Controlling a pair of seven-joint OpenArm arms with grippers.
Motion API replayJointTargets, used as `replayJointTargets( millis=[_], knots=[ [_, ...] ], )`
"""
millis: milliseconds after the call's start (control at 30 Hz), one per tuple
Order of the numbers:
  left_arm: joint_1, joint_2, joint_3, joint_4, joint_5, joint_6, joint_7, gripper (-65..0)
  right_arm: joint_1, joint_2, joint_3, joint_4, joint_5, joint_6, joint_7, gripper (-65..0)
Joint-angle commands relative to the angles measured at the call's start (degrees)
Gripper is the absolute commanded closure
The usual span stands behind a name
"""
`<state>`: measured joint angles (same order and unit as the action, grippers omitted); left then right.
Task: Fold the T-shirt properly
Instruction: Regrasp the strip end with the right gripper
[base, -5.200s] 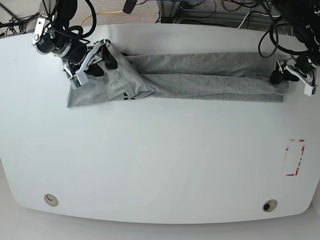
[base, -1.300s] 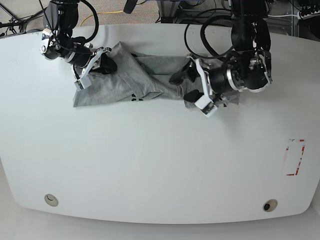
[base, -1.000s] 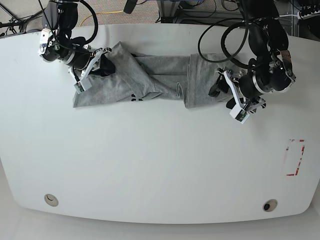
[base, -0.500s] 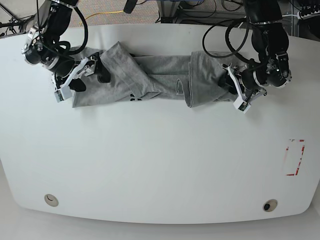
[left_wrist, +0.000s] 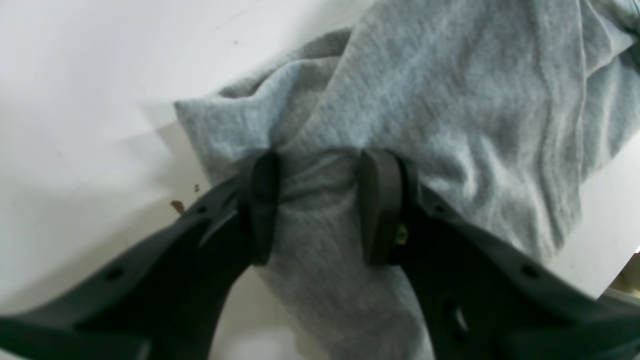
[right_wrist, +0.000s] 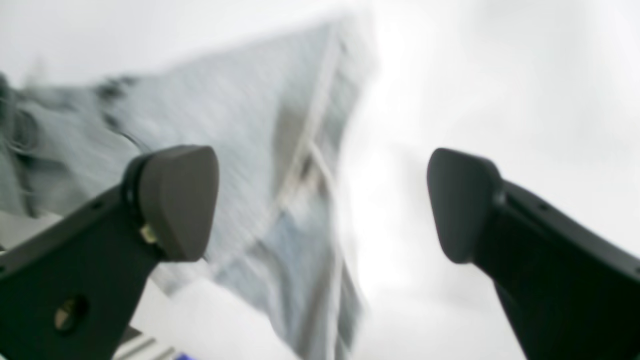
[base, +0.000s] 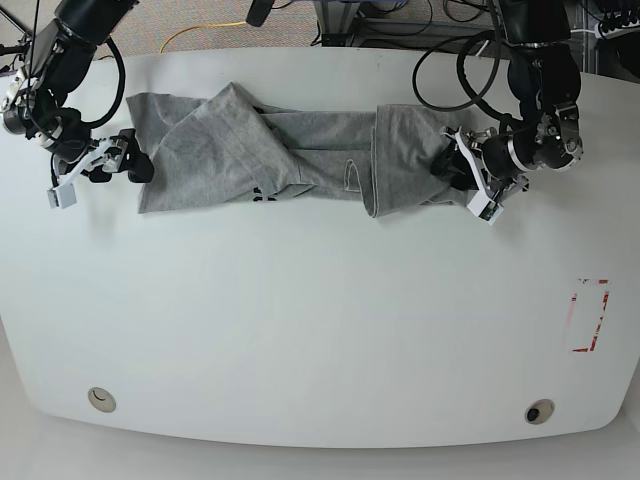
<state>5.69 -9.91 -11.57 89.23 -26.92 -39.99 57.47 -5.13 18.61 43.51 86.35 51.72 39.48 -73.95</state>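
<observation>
White table (base: 320, 330), rumpled grey T-shirt (base: 300, 160)

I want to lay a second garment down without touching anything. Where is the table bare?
Bare: the wide stretch of table in front of the T-shirt, bordered by the red marking and two round holes. Crowded: the back strip, with the shirt between left gripper and right gripper.

T-shirt (right_wrist: 280, 165) motion-blurred in right wrist view, its black lettering (base: 262, 193) too small to read
</observation>
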Motion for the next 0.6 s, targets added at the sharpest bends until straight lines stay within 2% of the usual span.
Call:
replayJointTargets(
  millis=[0,300,567],
  knots=[
    [0.5,-0.3,0.1,0.2,2.3,0.0,3.1,-24.0,1.0,2.3,0.4,-2.4,0.0,0.5,1.4,-63.6],
    [0.6,-0.4,0.1,1.3,2.4,0.0,3.1,-24.0,1.5,1.7,0.4,-9.0,-0.1,0.5,2.4,-63.6],
    [0.4,-0.4,0.1,1.7,2.4,0.0,3.1,-24.0,1.1,-3.4,-0.5,-8.7,-0.1,0.5,2.3,-63.6]
  ],
)
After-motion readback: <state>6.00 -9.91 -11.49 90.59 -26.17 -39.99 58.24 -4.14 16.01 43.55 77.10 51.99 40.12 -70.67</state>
